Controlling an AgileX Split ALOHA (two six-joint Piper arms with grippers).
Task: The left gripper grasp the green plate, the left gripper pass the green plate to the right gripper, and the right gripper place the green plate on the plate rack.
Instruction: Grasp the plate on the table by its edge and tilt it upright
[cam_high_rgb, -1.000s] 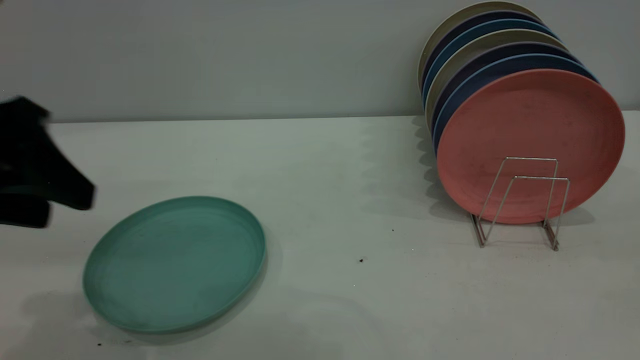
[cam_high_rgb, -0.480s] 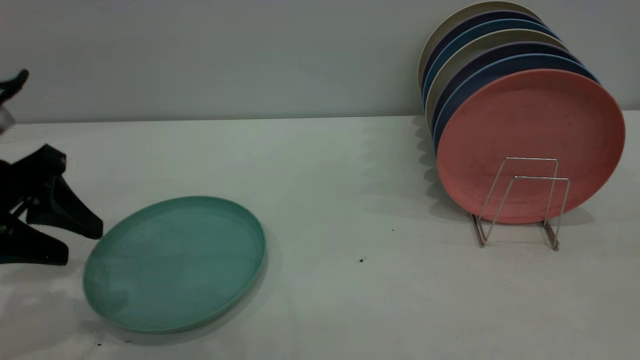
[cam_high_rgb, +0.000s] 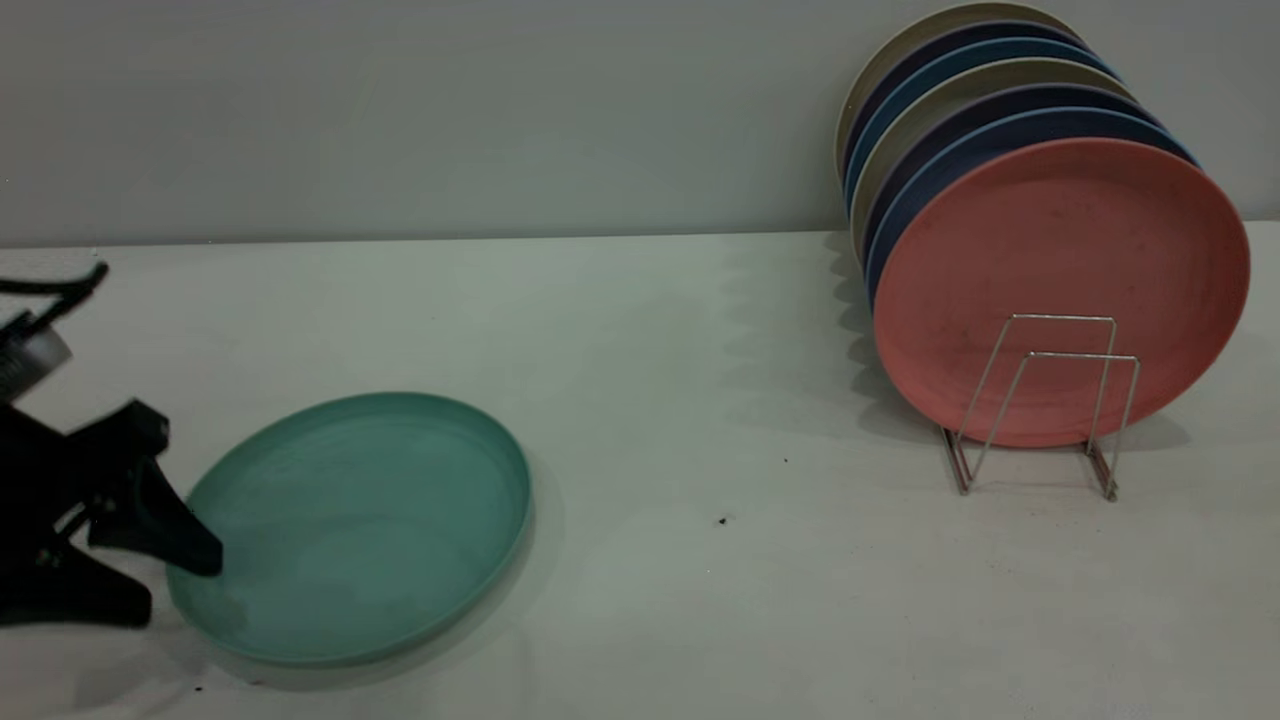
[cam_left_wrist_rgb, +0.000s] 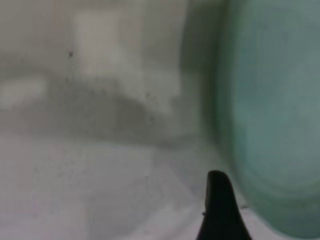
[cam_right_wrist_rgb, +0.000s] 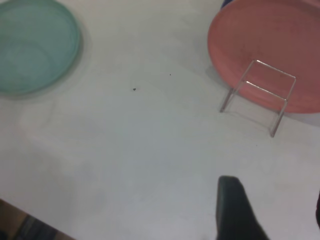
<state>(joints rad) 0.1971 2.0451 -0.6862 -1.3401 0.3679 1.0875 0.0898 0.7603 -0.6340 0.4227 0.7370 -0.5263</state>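
Green plate (cam_high_rgb: 360, 525) flat on white table (cam_high_rgb: 650, 400); grey wall (cam_high_rgb: 400, 110) behind.

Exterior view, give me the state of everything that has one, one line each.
Green plate: flat on the table, not gripped.
Left gripper: open, one finger over the plate's left rim.
Right gripper: open, above the table, holding nothing.
Rack: front loops free.
Pink plate: on edge in the rack.

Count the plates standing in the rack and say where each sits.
7 visible: the salmon-pink plate stands frontmost in the plate rack; six blue and beige plates stand stacked behind it toward the wall. More may be hidden.
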